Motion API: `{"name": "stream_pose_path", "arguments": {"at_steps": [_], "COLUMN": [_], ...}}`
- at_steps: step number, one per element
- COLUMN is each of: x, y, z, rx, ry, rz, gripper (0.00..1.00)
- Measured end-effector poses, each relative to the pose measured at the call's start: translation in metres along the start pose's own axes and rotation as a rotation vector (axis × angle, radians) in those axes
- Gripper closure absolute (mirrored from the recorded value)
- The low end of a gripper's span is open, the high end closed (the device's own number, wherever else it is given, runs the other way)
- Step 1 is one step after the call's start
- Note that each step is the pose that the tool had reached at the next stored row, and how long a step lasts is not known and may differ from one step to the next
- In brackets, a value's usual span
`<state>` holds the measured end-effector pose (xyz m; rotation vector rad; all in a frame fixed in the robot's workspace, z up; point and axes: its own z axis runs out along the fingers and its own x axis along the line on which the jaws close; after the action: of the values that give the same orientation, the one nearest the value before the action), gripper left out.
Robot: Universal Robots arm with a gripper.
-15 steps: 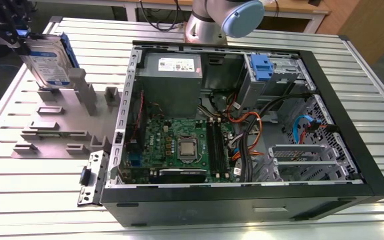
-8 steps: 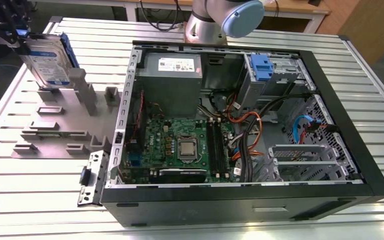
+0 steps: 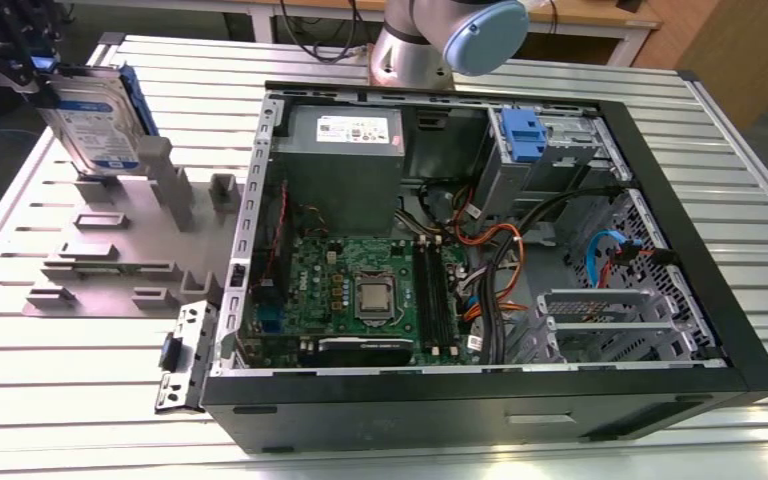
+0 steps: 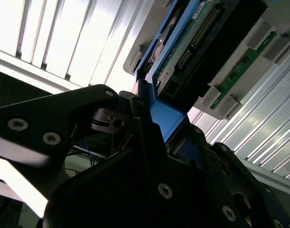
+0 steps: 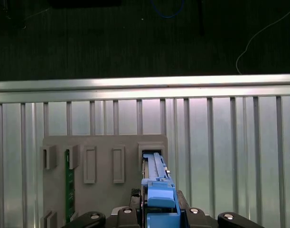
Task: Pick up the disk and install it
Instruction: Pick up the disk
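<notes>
The disk point(image 3: 91, 120) is a silver drive with a white-and-blue label and blue rails. It stands on edge at the exterior view's far left, its lower end at a slot of the grey holder rack point(image 3: 117, 260). My gripper point(image 3: 31, 70) is shut on its upper end. In the first wrist view my gripper point(image 5: 159, 213) clamps the blue rail, and the disk point(image 5: 156, 178) runs down into a rack slot point(image 5: 152, 154). In the second wrist view a black finger point(image 4: 140, 123) presses the blue rail, with the disk's underside point(image 4: 192, 42) beyond.
The open computer case point(image 3: 704, 250) lies to the exterior view's right of the rack, with a blue latch piece point(image 3: 524, 135) at its drive bay and a grey power supply point(image 3: 344, 150). A green memory stick point(image 5: 67, 185) stands in the rack. The arm's base point(image 3: 451, 40) is behind the case.
</notes>
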<state>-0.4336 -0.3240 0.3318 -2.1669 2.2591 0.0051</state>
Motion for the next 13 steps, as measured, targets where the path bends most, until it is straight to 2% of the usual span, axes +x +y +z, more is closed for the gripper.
{"name": "stream_pose_path", "arguments": {"at_steps": [13], "x": [0.0000], "y": [0.0000], "z": [-0.0038], "rx": [-0.0004], "ry": [0.0002], "rz": [0.000], "gripper": [0.64]}}
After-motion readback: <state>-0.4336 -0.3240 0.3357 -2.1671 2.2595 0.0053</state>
